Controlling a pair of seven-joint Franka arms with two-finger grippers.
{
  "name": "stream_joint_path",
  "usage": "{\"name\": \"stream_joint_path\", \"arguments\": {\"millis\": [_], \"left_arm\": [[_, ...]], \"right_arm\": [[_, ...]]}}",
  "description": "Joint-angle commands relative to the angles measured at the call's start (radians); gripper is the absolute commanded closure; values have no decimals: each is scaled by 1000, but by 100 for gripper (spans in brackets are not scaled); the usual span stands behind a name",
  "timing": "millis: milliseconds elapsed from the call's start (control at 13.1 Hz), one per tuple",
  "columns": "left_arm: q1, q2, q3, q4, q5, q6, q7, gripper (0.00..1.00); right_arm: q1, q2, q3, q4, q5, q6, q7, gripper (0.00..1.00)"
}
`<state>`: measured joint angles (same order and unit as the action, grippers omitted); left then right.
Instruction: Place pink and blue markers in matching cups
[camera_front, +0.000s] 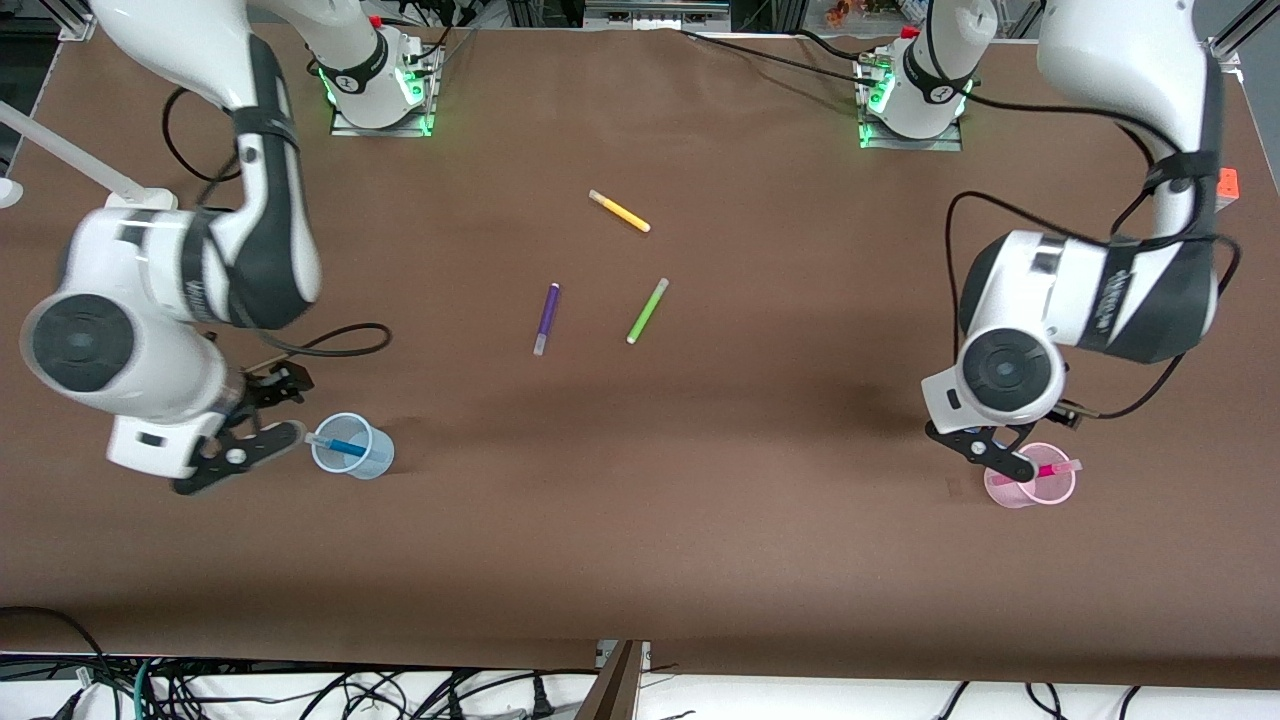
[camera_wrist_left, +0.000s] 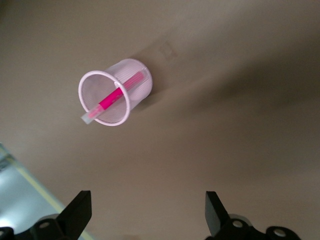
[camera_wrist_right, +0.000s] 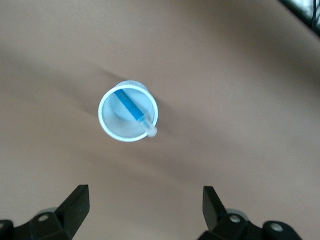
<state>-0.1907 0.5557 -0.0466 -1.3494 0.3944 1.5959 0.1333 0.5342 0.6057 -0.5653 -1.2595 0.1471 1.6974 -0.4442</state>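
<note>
The pale blue cup (camera_front: 375, 455) stands upright toward the right arm's end of the table, with the blue marker (camera_front: 340, 446) leaning inside it, pale cap up. My right gripper (camera_front: 272, 415) is open and empty over the table beside that cup. Its wrist view shows the blue cup (camera_wrist_right: 103, 120) and the blue marker (camera_wrist_right: 129, 106) beyond the open right gripper (camera_wrist_right: 145, 207). The pale pink cup (camera_front: 1005, 492) stands toward the left arm's end and holds the pink marker (camera_front: 1052, 470). My left gripper (camera_front: 1030, 442) is open and empty high above the table, well clear of that cup. Its wrist view shows the pink cup (camera_wrist_left: 142, 90), the pink marker (camera_wrist_left: 112, 98) and the open left gripper (camera_wrist_left: 148, 210).
A purple marker (camera_front: 546, 318), a green marker (camera_front: 647, 311) and a yellow marker (camera_front: 619, 211) lie mid-table, farther from the front camera than the cups. A small orange block (camera_front: 1227, 182) sits at the table edge by the left arm.
</note>
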Motion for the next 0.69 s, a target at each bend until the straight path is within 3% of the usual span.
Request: {"name": "stream_joint_path", "arguments": {"millis": [0, 152, 381, 457, 610], "left_arm": [[8, -69, 4, 59, -212, -54, -96, 0], [28, -149, 7, 70, -305, -82, -96, 0], [37, -284, 20, 41, -353, -76, -98, 0], [62, -336, 25, -12, -364, -74, -93, 0], [94, -463, 25, -194, -364, -9, -90, 0]], "right_arm": [[-2, -73, 4, -1, 71, -51, 151, 0], [-38, -125, 27, -11, 74, -114, 246, 0], [-225, -277, 291, -116, 13, -142, 422, 0], [-270, -314, 361, -145, -36, -142, 464, 0], [-334, -391, 441, -199, -76, -140, 472, 0]]}}
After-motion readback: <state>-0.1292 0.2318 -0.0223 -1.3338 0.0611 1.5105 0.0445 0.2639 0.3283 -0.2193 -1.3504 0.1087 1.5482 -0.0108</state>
